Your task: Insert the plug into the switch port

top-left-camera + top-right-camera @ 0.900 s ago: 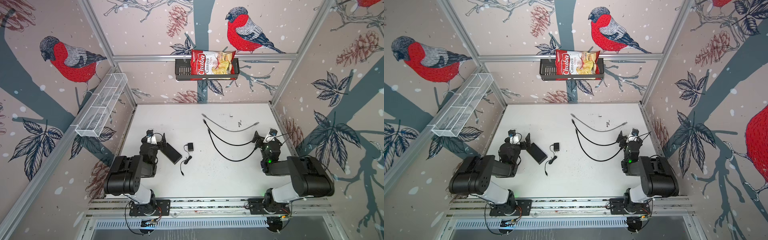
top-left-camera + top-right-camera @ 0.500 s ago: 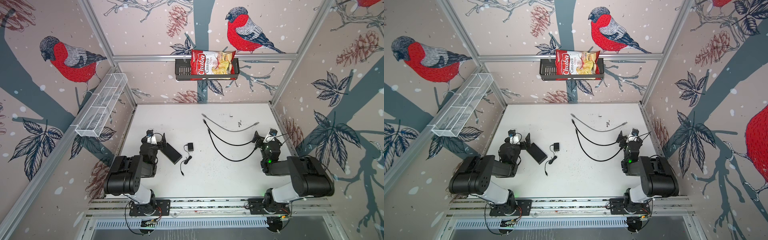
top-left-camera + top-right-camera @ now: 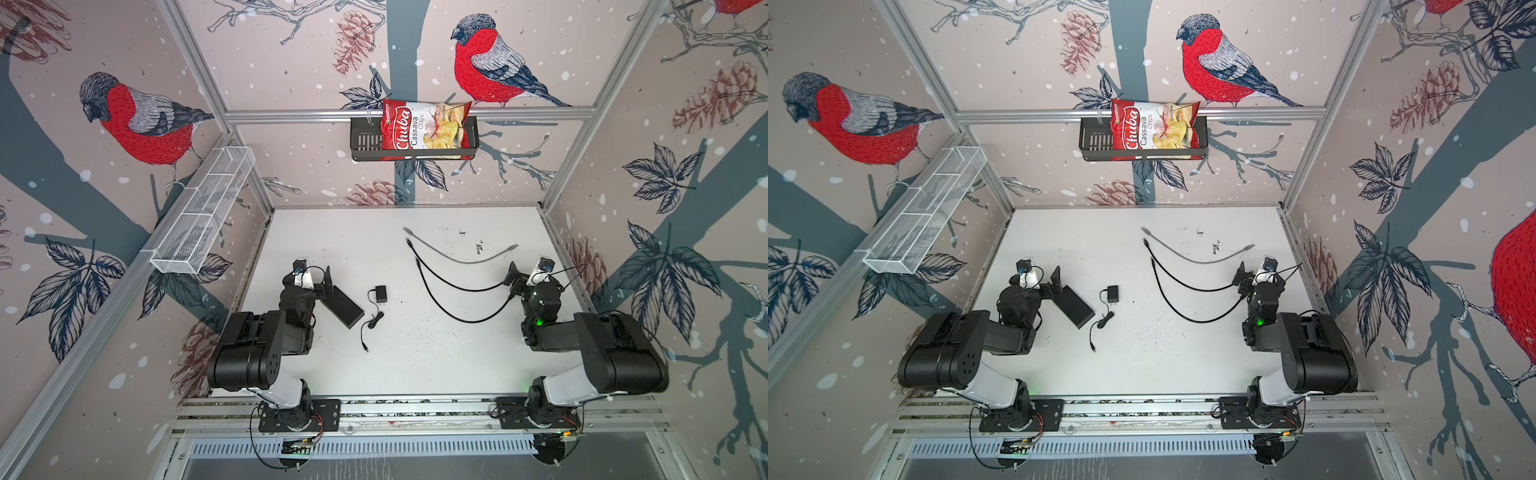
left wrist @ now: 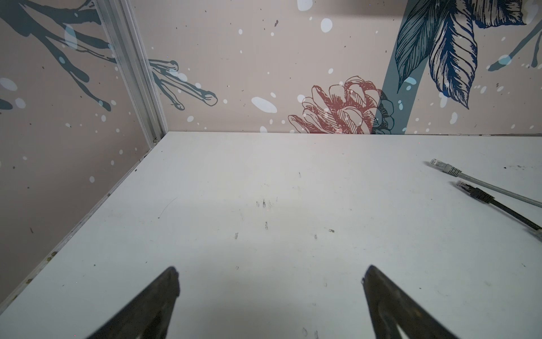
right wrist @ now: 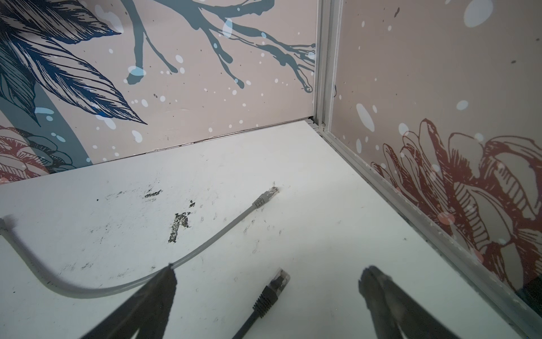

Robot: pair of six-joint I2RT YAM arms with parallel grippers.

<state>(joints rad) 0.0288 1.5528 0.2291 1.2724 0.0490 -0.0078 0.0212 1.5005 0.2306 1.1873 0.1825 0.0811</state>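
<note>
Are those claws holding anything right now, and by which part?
Nothing is held. The left gripper and right gripper both stand open; a black plug lies loose on the table by the right one, untouched.

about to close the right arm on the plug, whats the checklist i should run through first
1. Right gripper open and empty: ok.
2. Black cable plug between its fingers: not ok; it lies on the table, below them.
3. Left gripper open and empty: ok.
4. Black switch box steadied: not ok; the left wrist view shows only bare table between that gripper's fingers.
5. Switch port facing the plug: cannot tell; no socket is visible in the top views.
6. Route across to the box clear: not ok; the power adapter lies between box and plug.
</note>
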